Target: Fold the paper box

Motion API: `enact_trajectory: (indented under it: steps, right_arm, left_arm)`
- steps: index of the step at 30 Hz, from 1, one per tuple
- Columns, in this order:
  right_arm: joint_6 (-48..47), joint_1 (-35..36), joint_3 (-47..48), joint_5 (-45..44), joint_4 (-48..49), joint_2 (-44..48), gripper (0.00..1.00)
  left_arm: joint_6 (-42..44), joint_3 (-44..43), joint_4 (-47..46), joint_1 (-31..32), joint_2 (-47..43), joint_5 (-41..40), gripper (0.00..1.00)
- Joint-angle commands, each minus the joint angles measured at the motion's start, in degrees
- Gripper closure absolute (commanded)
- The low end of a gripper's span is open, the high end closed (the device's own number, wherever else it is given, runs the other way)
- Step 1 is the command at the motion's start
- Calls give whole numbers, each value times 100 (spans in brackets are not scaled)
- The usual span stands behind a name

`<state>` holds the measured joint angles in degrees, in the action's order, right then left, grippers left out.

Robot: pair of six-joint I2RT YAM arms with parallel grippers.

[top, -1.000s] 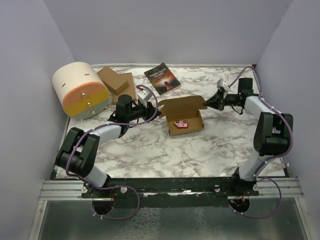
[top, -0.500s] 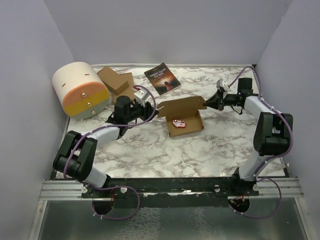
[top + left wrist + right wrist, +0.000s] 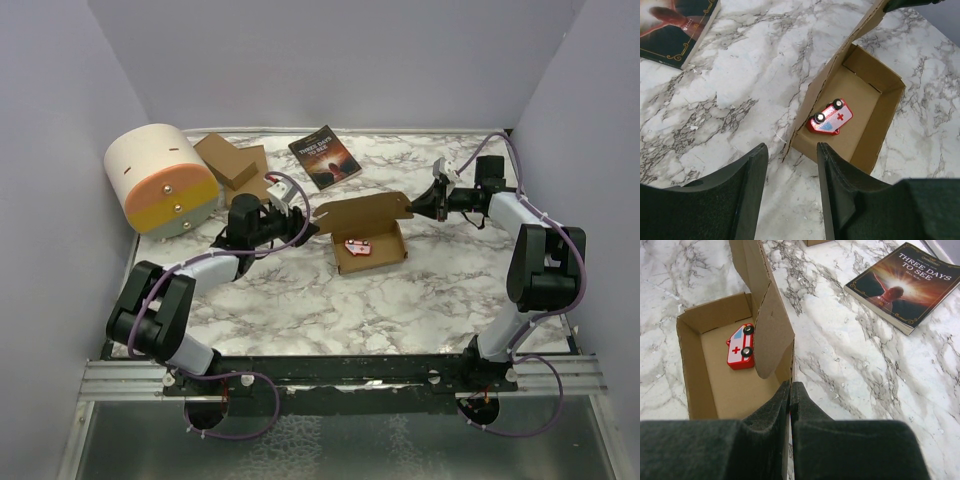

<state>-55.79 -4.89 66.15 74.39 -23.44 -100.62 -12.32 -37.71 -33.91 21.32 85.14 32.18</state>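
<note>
The paper box [image 3: 372, 246] is a brown cardboard tray standing open mid-table, with its lid [image 3: 362, 212] raised along the far side. A red and white toy ambulance [image 3: 831, 117] lies inside it. My left gripper [image 3: 306, 228] is open just left of the box, and its fingers [image 3: 752, 170] hover over bare marble short of the box's near corner [image 3: 790, 145]. My right gripper [image 3: 790, 386] is shut on the right tip of the box's raised lid flap [image 3: 771, 325], and reaches the box [image 3: 725, 385] from the right [image 3: 420, 204].
A dark-covered book [image 3: 325, 157] lies behind the box. A stack of flat brown cardboard pieces [image 3: 235, 165] and a cream and orange rounded container [image 3: 162, 180] sit at the back left. Grey walls close the table on three sides.
My left gripper's jaws have widened and it has drawn back a little to the left, away from the lid's corner. The right gripper has kept its pinch in place.
</note>
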Motion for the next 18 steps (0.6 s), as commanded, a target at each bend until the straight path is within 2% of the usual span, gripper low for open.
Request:
enact_trajectory:
  steps: [1, 9, 14, 18]
  right_arm:
    - [-11, 14, 100, 66, -35, -55, 99]
    - [-13, 14, 98, 67, -31, -56, 99]
    - [-9, 14, 88, 67, -36, -63, 99]
    - [21, 14, 91, 62, -23, -60, 99]
  left_arm:
    - [-84, -175, -145, -39, 174, 277, 55]
    - [-136, -386, -136, -40, 433, 391, 74]
    - [-179, -445, -159, -28, 515, 429, 79]
    - [-189, -456, -159, -20, 546, 433, 92]
